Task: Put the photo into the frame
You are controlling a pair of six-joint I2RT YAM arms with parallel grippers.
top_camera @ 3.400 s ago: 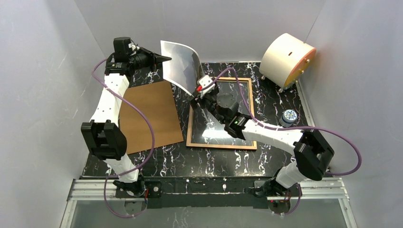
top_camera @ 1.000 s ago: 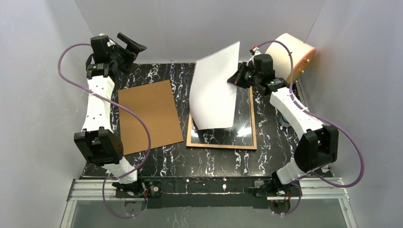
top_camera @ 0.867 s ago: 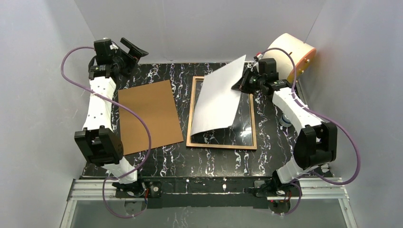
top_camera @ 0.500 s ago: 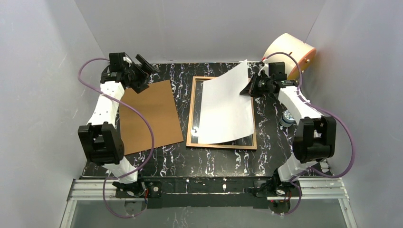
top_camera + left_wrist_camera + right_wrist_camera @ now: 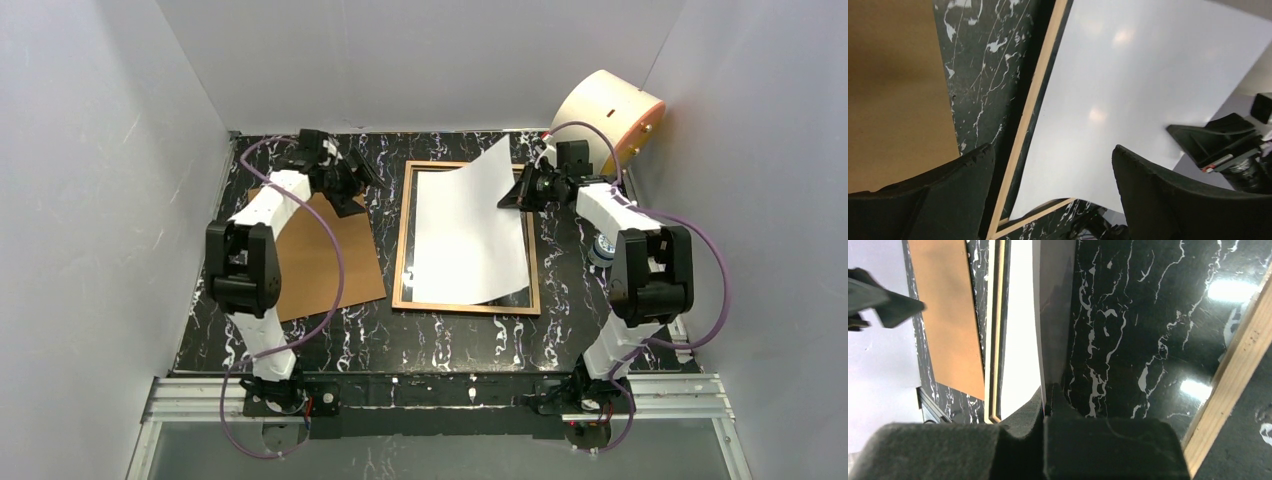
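The photo (image 5: pixel 465 235) lies white back up over the frame (image 5: pixel 400 262). Its far right corner is lifted, and the near edge curls just above the frame's near rail. My right gripper (image 5: pixel 510 197) is shut on that lifted corner; in the right wrist view the pads (image 5: pixel 1023 415) pinch the sheet's edge (image 5: pixel 1020 330). My left gripper (image 5: pixel 352 187) hangs open by the frame's far left corner, holding nothing. Its wrist view shows the photo's white back (image 5: pixel 1128 90) and the frame's light wood rail (image 5: pixel 1033 115) between the spread fingers (image 5: pixel 948 190).
A brown backing board (image 5: pixel 320 245) lies flat left of the frame, partly under my left arm. A cream round drum (image 5: pixel 605 120) stands at the back right. A small blue-and-white jar (image 5: pixel 607 245) sits right of the frame. White walls close in three sides.
The right gripper has brought the photo down from upright until it lies over the frame. The left arm came down near the frame's far left corner, jaws much wider.
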